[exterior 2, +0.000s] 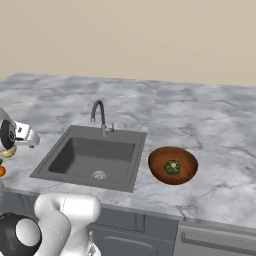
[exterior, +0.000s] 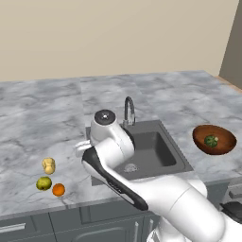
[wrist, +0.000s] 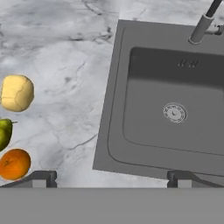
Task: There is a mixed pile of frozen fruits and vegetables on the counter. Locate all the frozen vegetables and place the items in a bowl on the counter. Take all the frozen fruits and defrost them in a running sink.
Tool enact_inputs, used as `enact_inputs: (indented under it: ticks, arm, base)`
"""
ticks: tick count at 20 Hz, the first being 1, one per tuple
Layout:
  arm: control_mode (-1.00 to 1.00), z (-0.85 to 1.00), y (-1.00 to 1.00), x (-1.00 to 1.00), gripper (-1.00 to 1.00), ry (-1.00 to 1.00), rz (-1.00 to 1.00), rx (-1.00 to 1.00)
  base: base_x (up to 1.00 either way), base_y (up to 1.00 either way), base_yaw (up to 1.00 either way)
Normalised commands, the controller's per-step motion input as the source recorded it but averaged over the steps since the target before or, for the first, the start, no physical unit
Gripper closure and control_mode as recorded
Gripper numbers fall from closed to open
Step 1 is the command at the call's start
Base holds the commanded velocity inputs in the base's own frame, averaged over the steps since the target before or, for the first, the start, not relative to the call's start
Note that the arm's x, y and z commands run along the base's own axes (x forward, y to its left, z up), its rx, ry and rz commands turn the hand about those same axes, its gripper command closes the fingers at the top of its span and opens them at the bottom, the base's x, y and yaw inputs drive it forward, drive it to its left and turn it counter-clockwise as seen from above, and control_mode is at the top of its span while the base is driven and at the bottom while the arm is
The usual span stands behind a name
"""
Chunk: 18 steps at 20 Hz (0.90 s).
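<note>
On the marbled counter (exterior: 42, 123), left of the sink (exterior: 165, 153), lie the pale potato (exterior: 48, 165), the yellow-green fruit (exterior: 44, 183) and the orange ball (exterior: 58, 190). The hand view has them at its left edge: potato (wrist: 16, 92), green fruit (wrist: 3, 133), orange ball (wrist: 14, 164). The reddish-brown bowl (exterior: 226, 142) stands right of the sink with the broccoli floret (exterior: 211, 140) inside. My gripper (wrist: 111, 179) hangs open over the sink's left rim, right of the pile, with nothing between its fingertips (wrist: 41, 178).
A curved grey faucet (exterior: 129, 111) rises behind the dark basin, whose round drain (wrist: 175, 112) shows. No water is visible. The counter's front edge runs just below the pile, over dark cabinets (exterior: 56, 224). My white arm crosses the sink's front.
</note>
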Motion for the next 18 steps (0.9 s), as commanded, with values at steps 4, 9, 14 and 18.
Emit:
enact_inputs:
  ticks: [4, 9, 14, 18]
  arm:
    - [-1.00, -0.10, 0.46, 0.00, -1.00, 0.00, 0.00, 0.03]
    - [-1.00, -0.07, 0.47, 0.00, -1.00, 0.00, 0.00, 0.02]
    - [-1.00, -0.02, 0.46, 0.07, -1.00, 0.00, 0.00, 0.00]
    - [-1.00, -0.05, 0.45, 0.12, -1.00, 0.00, 0.00, 0.00]
  base:
    - [0.00, 0.00, 0.00]
    - [0.00, 0.00, 0.00]
    - [0.00, 0.00, 0.00]
    - [0.00, 0.00, 0.00]
